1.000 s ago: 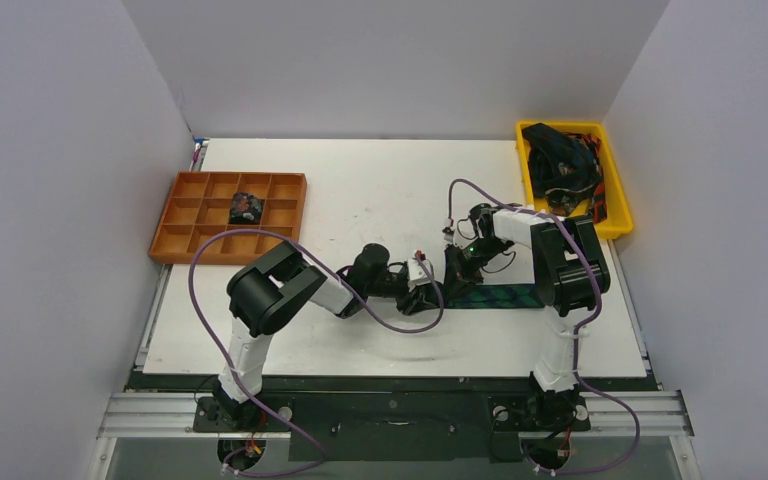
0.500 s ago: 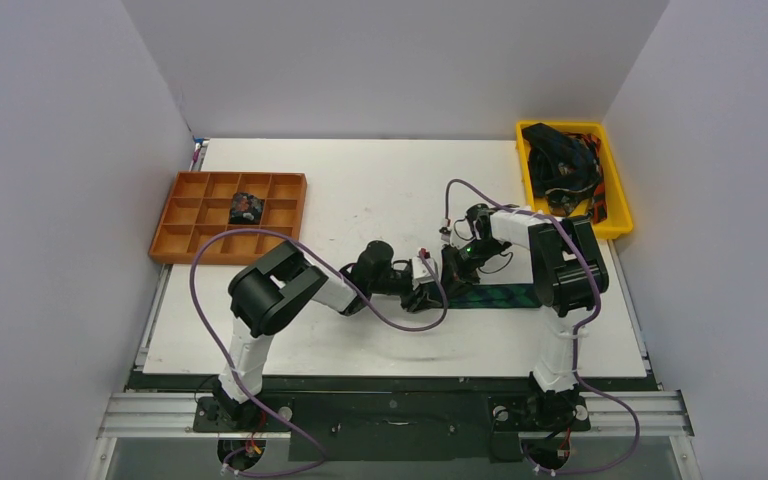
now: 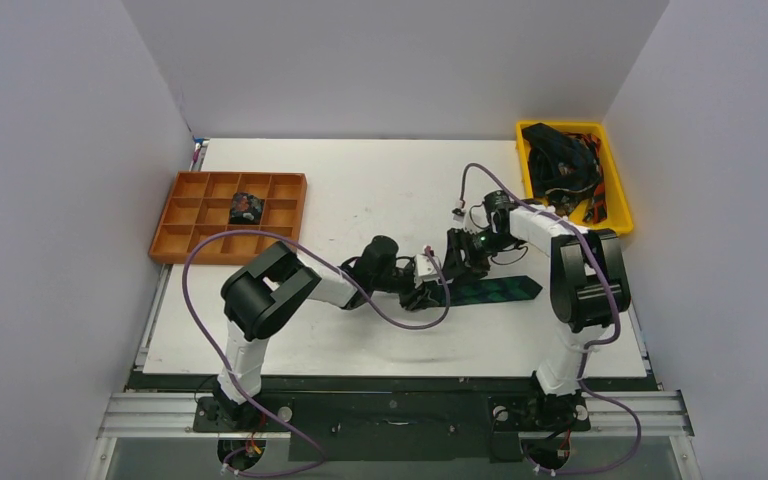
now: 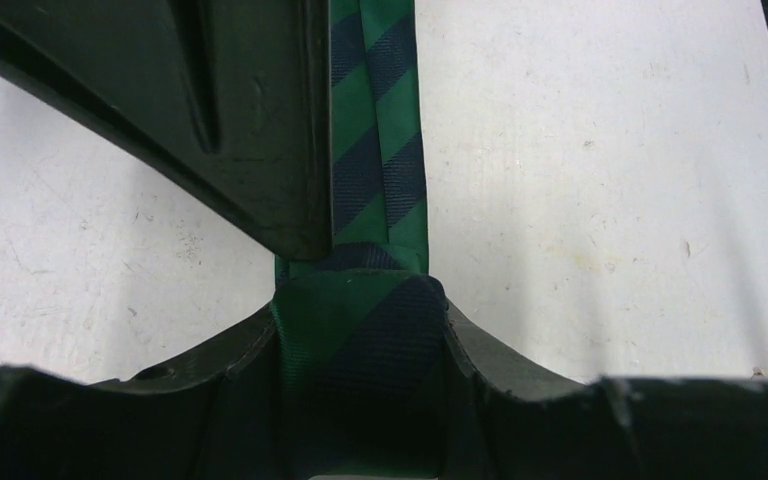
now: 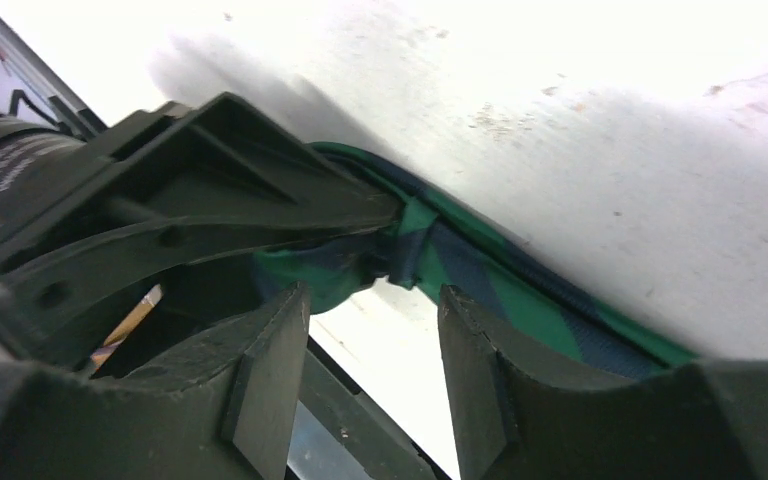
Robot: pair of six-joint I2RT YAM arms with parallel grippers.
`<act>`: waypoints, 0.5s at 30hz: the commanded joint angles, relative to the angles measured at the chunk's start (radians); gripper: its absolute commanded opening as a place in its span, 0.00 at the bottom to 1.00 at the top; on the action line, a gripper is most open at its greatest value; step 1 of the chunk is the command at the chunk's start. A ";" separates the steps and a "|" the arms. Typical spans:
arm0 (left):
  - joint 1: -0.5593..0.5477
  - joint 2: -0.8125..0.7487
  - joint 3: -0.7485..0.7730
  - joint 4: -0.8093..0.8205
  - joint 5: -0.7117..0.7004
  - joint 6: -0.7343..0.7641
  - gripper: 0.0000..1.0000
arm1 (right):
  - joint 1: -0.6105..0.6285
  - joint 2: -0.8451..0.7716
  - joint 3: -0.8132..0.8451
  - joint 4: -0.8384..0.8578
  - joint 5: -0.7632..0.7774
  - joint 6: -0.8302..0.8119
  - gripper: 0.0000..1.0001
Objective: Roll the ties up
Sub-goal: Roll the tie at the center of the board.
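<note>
A green and navy tie [image 3: 497, 290] lies flat on the white table [image 3: 360, 190], its pointed tip to the right. Its left end is rolled up. My left gripper [image 3: 433, 289] is shut on that roll [image 4: 360, 335], and the fabric fills the gap between its jaws. The flat strip [image 4: 378, 130] runs away from the roll. My right gripper [image 5: 370, 345] hovers just above the roll, open, with nothing between its fingers [image 5: 265, 385]. In the right wrist view the tie [image 5: 520, 295] bends up into the left gripper's jaws.
An orange compartment tray [image 3: 192, 240] at the left holds one small dark coil [image 3: 246, 208]. A yellow bin [image 3: 621, 215] at the back right is heaped with more ties [image 3: 558, 160]. Purple cables [image 3: 210, 260] loop over both arms.
My right gripper has opened and let go of the tie, and its arm has swung to the right. The left gripper has stayed in place with the roll.
</note>
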 commanded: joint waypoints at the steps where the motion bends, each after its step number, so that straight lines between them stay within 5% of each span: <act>1: 0.000 0.040 0.033 -0.234 -0.045 0.029 0.18 | 0.024 -0.088 -0.016 0.035 -0.087 -0.008 0.47; 10: -0.001 0.057 0.061 -0.268 -0.055 0.026 0.20 | 0.065 0.015 -0.005 0.043 -0.046 -0.011 0.47; 14: -0.002 0.067 0.078 -0.292 -0.058 0.039 0.22 | 0.067 0.063 -0.030 0.019 -0.047 -0.058 0.26; 15: -0.003 0.067 0.080 -0.296 -0.059 0.044 0.23 | 0.064 0.070 -0.032 0.014 -0.040 -0.071 0.12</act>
